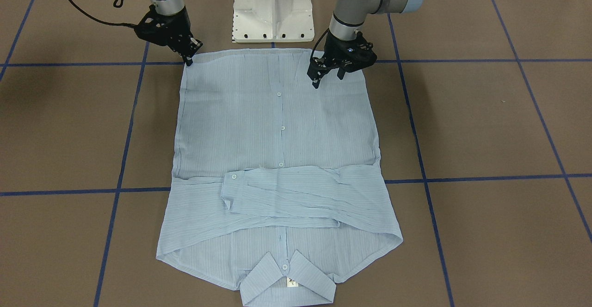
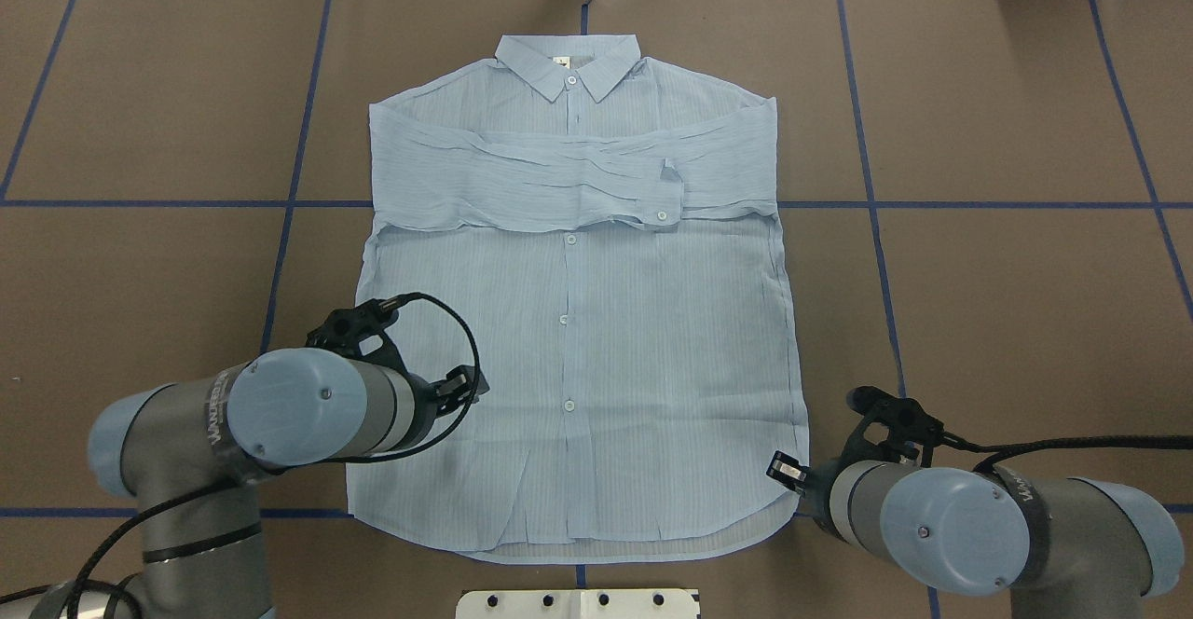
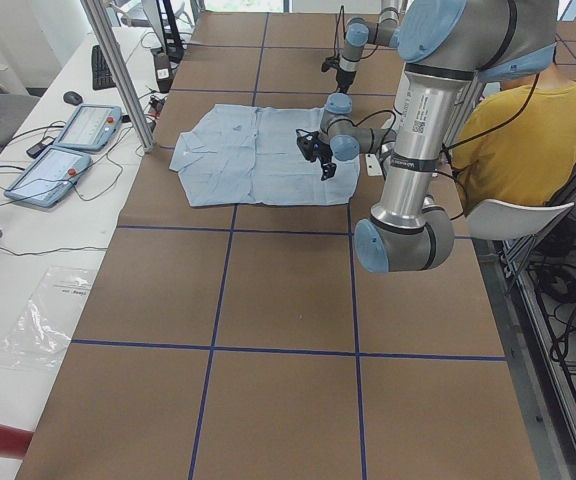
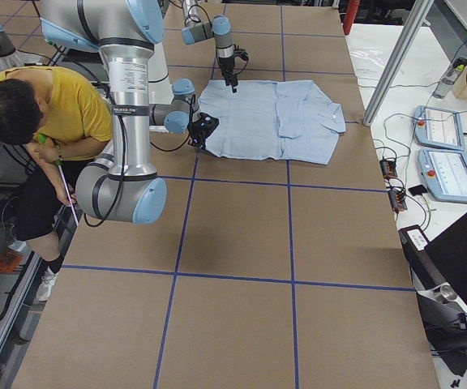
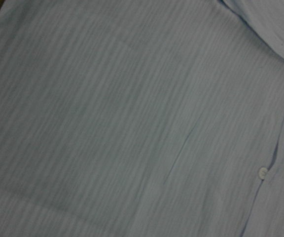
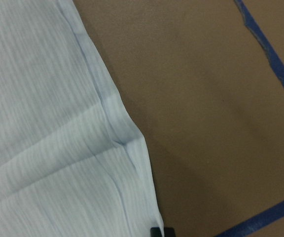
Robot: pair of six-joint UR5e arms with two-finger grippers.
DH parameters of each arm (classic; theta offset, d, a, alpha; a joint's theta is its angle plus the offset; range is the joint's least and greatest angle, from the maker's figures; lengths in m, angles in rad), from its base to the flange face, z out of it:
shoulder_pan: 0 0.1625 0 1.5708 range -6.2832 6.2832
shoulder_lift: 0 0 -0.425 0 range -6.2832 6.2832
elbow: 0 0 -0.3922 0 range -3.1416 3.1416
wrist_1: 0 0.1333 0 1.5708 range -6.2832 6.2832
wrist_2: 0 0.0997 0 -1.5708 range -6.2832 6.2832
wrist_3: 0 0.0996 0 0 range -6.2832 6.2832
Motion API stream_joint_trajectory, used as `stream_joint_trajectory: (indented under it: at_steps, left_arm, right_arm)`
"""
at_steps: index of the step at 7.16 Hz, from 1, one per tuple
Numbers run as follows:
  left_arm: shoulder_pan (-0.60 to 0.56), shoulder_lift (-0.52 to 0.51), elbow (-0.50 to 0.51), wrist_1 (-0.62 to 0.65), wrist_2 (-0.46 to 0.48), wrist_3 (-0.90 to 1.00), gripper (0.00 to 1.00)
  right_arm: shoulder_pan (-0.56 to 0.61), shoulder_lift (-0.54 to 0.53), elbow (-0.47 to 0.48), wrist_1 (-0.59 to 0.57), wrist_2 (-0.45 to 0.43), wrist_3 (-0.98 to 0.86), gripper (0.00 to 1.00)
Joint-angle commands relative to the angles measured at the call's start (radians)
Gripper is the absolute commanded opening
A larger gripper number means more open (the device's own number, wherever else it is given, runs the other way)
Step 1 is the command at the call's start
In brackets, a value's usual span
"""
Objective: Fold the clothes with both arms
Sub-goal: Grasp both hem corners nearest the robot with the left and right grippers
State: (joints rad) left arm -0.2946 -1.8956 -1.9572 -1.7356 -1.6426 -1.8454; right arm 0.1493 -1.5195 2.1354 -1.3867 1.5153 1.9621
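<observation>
The light blue striped shirt [image 1: 277, 126] [image 2: 578, 321] lies flat and buttoned on the table, collar [image 1: 289, 284] away from the robot. Both sleeves are folded across the chest [image 2: 559, 181]. My left gripper [image 1: 329, 78] hovers open over the shirt's lower body, inside its side edge; the left wrist view shows only cloth [image 5: 132, 123] and a button [image 5: 263, 173]. At the other hem corner, my right gripper [image 1: 192, 52] is down low, its jaws shut. One fingertip [image 6: 157, 231] shows right at the shirt's edge [image 6: 127, 143].
The white pedestal base [image 1: 273, 11] stands just behind the hem. Blue tape lines [image 1: 462, 177] grid the brown table. A seated person in yellow [image 3: 528, 130] [image 4: 55, 105] is behind the robot. Two control tablets [image 4: 444, 154] lie on a side bench.
</observation>
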Motion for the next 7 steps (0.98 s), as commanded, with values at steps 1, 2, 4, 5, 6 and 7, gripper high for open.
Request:
stream_joint_trajectory:
  at_steps: [1,2,4,5,6,7]
  left_arm:
    - [0.057,0.128,-0.089,0.03,0.044,0.0,0.9]
    - [0.06,0.176,-0.132,0.039,0.043,0.0,0.88]
    - [0.071,0.208,-0.129,0.031,0.03,-0.003,0.83]
    - [0.081,0.205,-0.123,0.027,0.03,-0.006,0.78]
    - [0.084,0.199,-0.123,0.025,0.03,-0.009,0.7]
    - [0.087,0.187,-0.121,0.025,0.03,-0.012,0.65]
  right_arm:
    - [0.0,0.002,0.006,0.0,0.0,0.001,0.0]
    - [0.0,0.004,0.006,0.0,0.0,0.001,0.0]
    - [0.0,0.002,0.006,0.0,0.0,0.001,0.0]
    - [-0.002,0.004,0.006,0.0,0.0,0.001,0.0]
    - [-0.002,0.004,0.006,0.0,0.0,0.001,0.0]
    - [0.0,0.004,0.006,0.0,-0.001,0.001,0.0]
